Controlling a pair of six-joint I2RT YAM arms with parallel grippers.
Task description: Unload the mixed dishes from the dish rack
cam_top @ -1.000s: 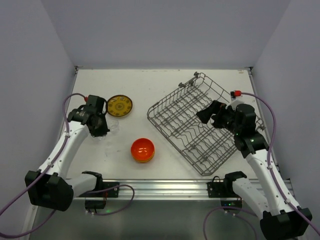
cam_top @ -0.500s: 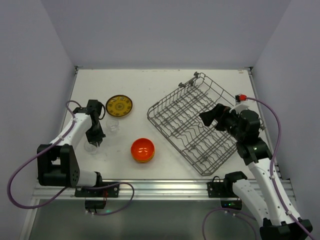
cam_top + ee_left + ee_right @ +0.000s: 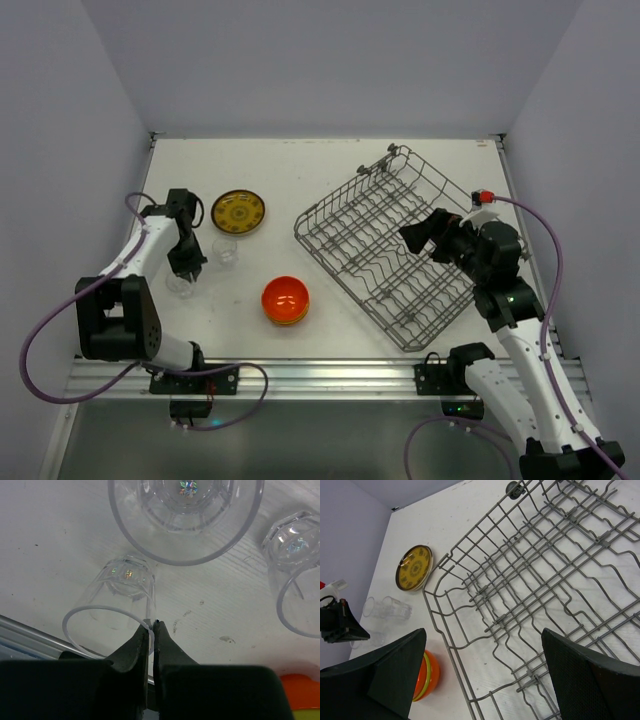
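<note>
My left gripper [image 3: 184,264] [image 3: 152,626] is shut on the rim of a small clear glass [image 3: 117,600] that stands on the table at the far left [image 3: 180,286]. Two more clear glasses stand close by, one beyond it [image 3: 186,515] and one to the right [image 3: 296,580]; they show in the left wrist view. The patterned plate [image 3: 238,211] lies flat behind them. The stacked orange and yellow-green bowls [image 3: 285,300] sit mid-table. The grey wire dish rack [image 3: 385,245] [image 3: 545,580] holds no dishes. My right gripper [image 3: 425,232] [image 3: 485,680] is open and empty above the rack.
The rack lies at an angle on the right half of the table, its near corner close to the front rail [image 3: 320,372]. Walls enclose the table on the left, back and right. The bowls also show in the right wrist view [image 3: 427,675].
My left arm has drawn back, and its gripper has moved slightly left and nearer to me among the glasses. My right gripper shifted slightly right, then held still.
</note>
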